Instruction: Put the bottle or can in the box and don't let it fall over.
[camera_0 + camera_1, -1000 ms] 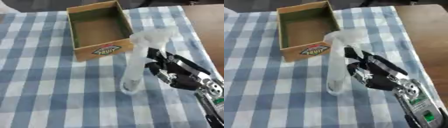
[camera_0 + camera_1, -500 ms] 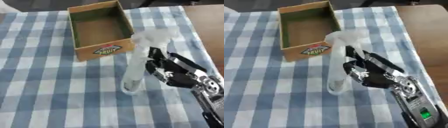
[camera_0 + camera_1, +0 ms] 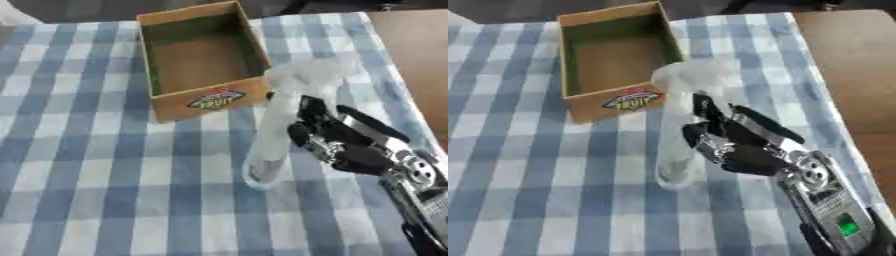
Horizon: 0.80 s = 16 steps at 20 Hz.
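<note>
moved in closer to the clear bottle (image 3: 278, 135) | right hand (image 3: 337, 142) curled beside it, grip hard to tell | bottle upright on the checked cloth (image 3: 87, 165), near the box (image 3: 203, 100) | step: grabbing | next: hold, lift straight, lower in

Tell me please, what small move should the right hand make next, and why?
Probably close the fingers round the clear bottle. The bottle stands upright on the checked cloth, outside the open box, and the right hand is beside it but seems not yet wrapped round it; lifting now could tip it.
</note>
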Motion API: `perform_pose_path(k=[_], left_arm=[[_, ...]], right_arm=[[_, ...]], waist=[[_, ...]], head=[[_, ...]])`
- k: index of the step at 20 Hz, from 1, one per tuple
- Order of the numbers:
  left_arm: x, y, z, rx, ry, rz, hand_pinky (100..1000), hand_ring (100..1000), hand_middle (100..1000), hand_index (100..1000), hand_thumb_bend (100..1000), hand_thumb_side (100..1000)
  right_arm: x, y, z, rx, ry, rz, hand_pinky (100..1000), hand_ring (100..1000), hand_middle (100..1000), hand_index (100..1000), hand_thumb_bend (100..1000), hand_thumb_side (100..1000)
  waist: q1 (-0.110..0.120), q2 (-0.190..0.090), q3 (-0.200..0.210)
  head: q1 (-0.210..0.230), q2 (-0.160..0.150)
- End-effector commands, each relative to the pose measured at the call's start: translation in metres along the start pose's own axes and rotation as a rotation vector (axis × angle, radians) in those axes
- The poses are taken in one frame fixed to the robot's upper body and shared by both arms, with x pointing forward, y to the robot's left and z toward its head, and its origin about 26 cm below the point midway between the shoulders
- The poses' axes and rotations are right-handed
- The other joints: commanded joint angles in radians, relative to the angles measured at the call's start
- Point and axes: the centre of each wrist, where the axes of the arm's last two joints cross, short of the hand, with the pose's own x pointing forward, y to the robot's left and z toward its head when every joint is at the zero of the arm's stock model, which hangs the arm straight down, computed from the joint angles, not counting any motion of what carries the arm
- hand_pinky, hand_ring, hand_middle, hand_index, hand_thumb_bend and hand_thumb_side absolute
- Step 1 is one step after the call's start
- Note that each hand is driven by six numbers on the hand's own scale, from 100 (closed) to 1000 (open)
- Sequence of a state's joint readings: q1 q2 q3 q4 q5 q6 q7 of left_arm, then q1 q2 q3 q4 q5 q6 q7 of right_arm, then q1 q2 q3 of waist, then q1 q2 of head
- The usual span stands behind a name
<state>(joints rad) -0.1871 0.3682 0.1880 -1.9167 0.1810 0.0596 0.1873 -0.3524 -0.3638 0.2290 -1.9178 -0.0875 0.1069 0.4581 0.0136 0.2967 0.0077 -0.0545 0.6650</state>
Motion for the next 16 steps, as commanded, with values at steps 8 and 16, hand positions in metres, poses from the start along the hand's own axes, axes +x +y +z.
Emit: perform_pose_path(k=[8,16], left_arm=[[0.007,0.000,-0.004,-0.014,-0.026,-0.004,1000,545,723,871,611,421],[0.007,0.000,-0.004,-0.019,-0.025,-0.002,1000,547,723,871,608,423]], right_arm=[[0.012,-0.003,-0.009,0.015,-0.046,0.009,845,1000,1000,947,100,581],[0.009,-0.004,-0.014,-0.001,-0.018,0.031,842,1000,1000,936,100,511]], waist=[[-0.001,-0.009,0.005],[-0.003,-0.008,0.008]], head=[[-0.003,-0.020],[-0.007,-0.023]])
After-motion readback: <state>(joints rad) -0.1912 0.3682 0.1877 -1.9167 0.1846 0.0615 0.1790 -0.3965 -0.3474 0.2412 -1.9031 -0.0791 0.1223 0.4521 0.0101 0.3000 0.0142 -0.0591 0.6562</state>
